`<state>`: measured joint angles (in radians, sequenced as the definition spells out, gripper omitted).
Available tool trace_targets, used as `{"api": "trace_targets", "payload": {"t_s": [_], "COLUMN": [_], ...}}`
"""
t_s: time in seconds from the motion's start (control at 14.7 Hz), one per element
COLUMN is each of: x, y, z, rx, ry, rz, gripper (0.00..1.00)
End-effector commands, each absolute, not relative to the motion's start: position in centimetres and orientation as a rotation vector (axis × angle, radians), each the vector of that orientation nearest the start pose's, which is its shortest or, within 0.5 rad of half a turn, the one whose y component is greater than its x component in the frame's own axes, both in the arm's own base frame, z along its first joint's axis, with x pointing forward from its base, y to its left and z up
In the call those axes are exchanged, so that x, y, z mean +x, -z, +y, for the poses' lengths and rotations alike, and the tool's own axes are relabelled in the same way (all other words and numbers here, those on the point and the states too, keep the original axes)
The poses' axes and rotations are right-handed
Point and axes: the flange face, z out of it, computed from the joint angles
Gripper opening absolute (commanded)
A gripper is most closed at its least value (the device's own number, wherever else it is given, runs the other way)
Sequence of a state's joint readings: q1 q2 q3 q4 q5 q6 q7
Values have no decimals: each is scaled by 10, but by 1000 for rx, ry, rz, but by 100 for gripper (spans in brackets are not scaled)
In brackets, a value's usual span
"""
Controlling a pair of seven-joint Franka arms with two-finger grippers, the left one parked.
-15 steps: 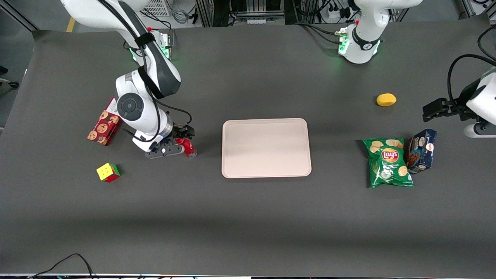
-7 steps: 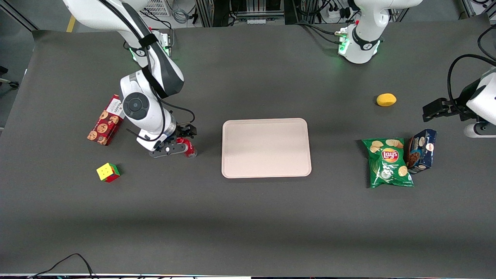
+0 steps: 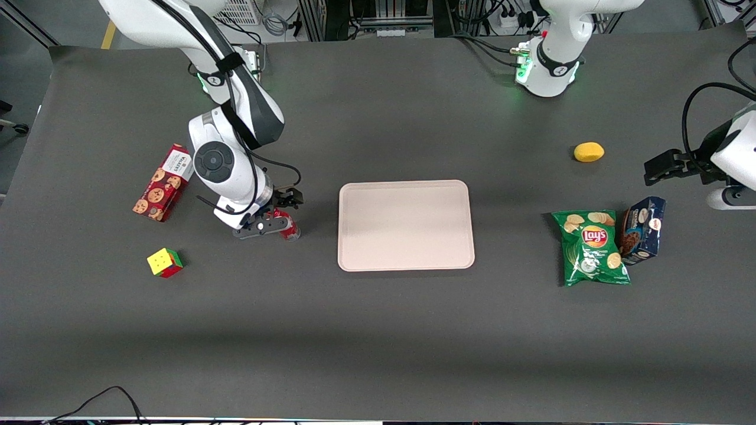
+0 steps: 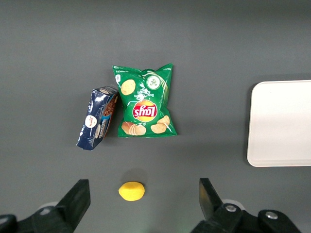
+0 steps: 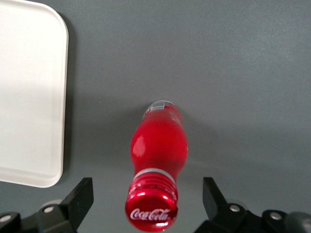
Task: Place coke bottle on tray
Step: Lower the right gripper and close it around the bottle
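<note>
The coke bottle (image 3: 290, 231), small and all red with a red cap, stands upright on the table beside the tray (image 3: 406, 225), toward the working arm's end. The tray is pale beige-pink and bare. My right gripper (image 3: 277, 219) is low over the bottle and hides most of it in the front view. In the right wrist view the gripper (image 5: 148, 199) is open, one finger (image 5: 81, 195) on each side of the bottle (image 5: 158, 148) near its cap, with gaps between fingers and bottle. The tray's corner (image 5: 29, 92) shows close by.
A red cookie box (image 3: 163, 183) and a colour cube (image 3: 165, 262) lie toward the working arm's end. A green chips bag (image 3: 592, 247), a blue box (image 3: 642, 229) and a yellow fruit (image 3: 589, 151) lie toward the parked arm's end.
My right arm has shifted slightly toward the tray, keeping the open gripper over the bottle. The bottle and tray have not moved.
</note>
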<state>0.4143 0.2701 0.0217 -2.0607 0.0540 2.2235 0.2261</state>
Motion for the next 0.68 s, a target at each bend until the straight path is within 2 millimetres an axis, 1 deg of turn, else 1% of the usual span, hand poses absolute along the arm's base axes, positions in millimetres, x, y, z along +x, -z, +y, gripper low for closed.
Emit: {"api": "trace_targets", "payload": {"t_s": [0.0,0.07,0.34,0.41,0.48,0.54,0.61], "x": [524,525,526,526,525,525,525], "y": [-291,-287,-285,-284,-284,-284,-284], "z": [245,246,244,243,243,242,241], "rx": [-3127,-3126,-3126,-3126,-3126,-3124,-3122], "ry": [-134,-127,-122,-124,-126,-128,-133], "rz": [-303,-302,-297,-297,-306,-328,-349], "gripper": [100,100,100,97,89,79,63]}}
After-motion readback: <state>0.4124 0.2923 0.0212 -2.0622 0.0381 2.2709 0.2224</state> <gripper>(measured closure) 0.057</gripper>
